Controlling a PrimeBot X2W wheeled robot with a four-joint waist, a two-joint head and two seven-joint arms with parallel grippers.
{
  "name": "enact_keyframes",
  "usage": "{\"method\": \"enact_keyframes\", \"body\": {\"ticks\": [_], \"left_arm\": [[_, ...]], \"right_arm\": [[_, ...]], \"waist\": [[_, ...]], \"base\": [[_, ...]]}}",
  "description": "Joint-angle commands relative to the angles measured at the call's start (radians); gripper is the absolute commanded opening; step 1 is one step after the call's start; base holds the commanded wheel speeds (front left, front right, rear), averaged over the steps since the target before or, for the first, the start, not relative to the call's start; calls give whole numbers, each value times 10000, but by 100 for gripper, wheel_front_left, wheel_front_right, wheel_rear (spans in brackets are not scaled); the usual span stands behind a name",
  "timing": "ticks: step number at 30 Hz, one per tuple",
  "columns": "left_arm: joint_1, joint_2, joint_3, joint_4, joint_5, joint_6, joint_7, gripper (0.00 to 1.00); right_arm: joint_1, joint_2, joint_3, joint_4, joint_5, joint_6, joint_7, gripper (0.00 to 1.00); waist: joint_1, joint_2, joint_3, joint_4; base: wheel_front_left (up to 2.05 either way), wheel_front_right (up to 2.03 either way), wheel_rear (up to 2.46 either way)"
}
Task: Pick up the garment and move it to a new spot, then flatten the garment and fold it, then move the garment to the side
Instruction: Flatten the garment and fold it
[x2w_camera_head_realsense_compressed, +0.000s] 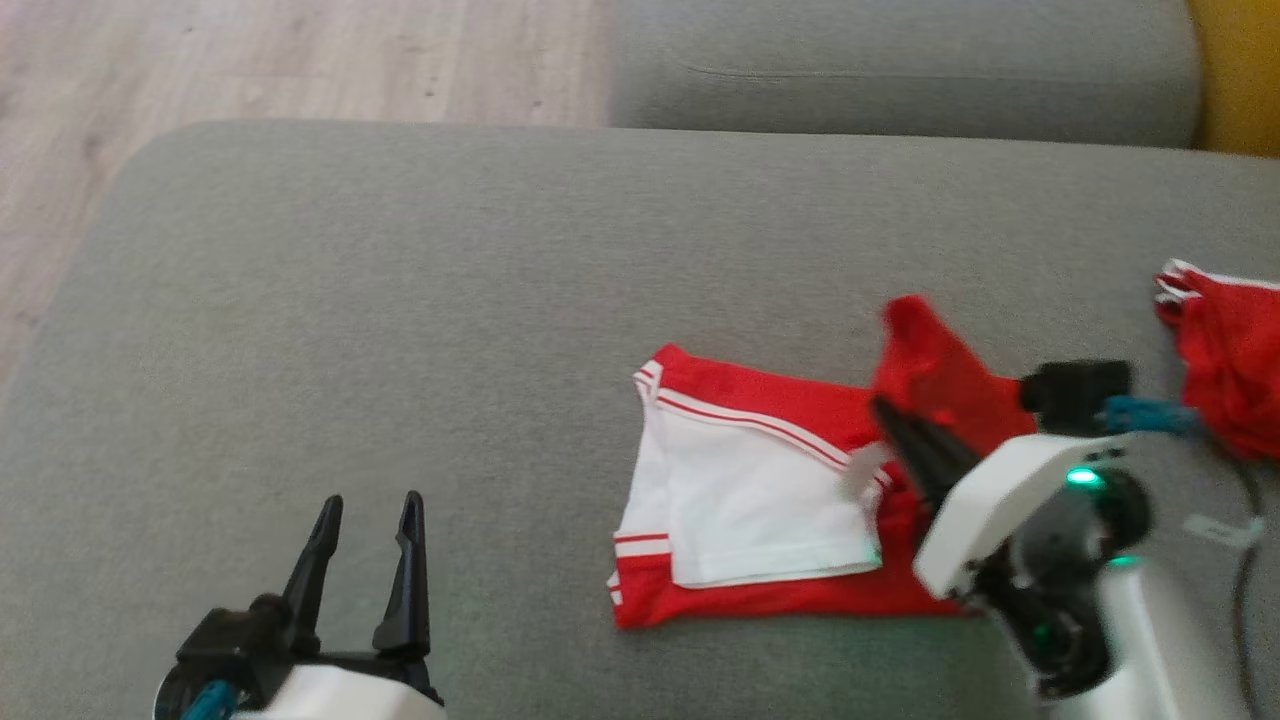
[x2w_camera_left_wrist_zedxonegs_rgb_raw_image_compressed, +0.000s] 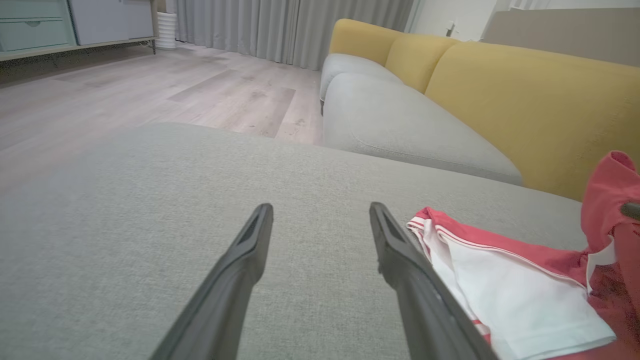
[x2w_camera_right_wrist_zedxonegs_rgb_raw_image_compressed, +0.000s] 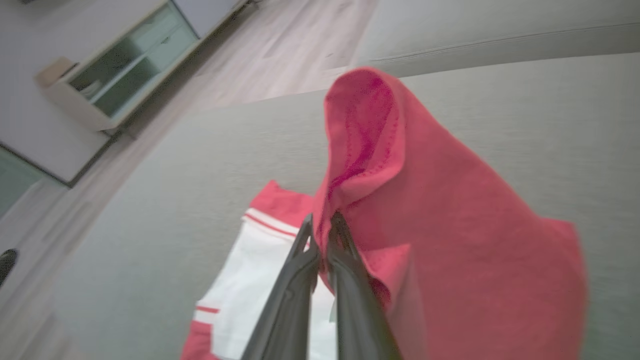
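Where the left tool (x2w_camera_head_realsense_compressed: 372, 498) sits: low at the near left, over bare cushion (x2w_camera_head_realsense_compressed: 400, 300), its two fingers spread wide with nothing between them; the garment lies off to its right.
Right tool (x2w_camera_head_realsense_compressed: 882, 408): near right, fingers pressed together on a red fold of the garment (x2w_camera_right_wrist_zedxonegs_rgb_raw_image_compressed: 440, 225), pinching it.
Garment, held part: plain red cloth raised off the cushion into a peak above the fingertips, a stitched hem curling open at the top; it drapes down to the right of the fingers.
Garment, lying part (x2w_camera_head_realsense_compressed: 760, 470): flat on the cushion, right of centre; a white panel on top, red showing along the far and near edges, with thin red-and-white stripes at the left corners and along the far seam.
Red cloth (x2w_camera_head_realsense_compressed: 1230, 370): a second bunched piece with a white-striped edge, at the cushion's far right, apart from the garment.
Sofa (x2w_camera_head_realsense_compressed: 900, 70): grey seat beyond the cushion, with a yellow back (x2w_camera_left_wrist_zedxonegs_rgb_raw_image_compressed: 525, 100).
Floor (x2w_camera_head_realsense_compressed: 250, 60): pale wood, far left.
Cabinet (x2w_camera_right_wrist_zedxonegs_rgb_raw_image_compressed: 115, 75): pale, against the wall.
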Motion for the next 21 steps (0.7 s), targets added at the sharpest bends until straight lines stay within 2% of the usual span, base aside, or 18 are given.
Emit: {"method": "enact_keyframes", "body": {"ticks": [1, 6, 10, 21], "left_arm": [[-291, 255, 475, -344, 64, 55, -18, 100], [-269, 275, 463, -399, 48, 62, -5, 100], [-317, 238, 435, -422, 45, 46, -14, 100], [-349, 178, 431, -306, -15, 13, -76, 100]], "right_arm": [[-266, 77, 388, -427, 178, -7, -136, 0], [-513, 98, 1577, 162, 1053, -7, -705, 0], [-985, 100, 2222, 1216, 1542, -7, -1291, 0], [-1973, 102, 3253, 3292, 2638, -7, -2023, 0]], "waist": [[0, -1, -49, 262], [0, -1, -29, 755], [0, -1, 35, 1154], [0, -1, 87, 1455]], "base": [[0, 0, 0], [0, 0, 0], [0, 0, 0], [0, 0, 0]]}}
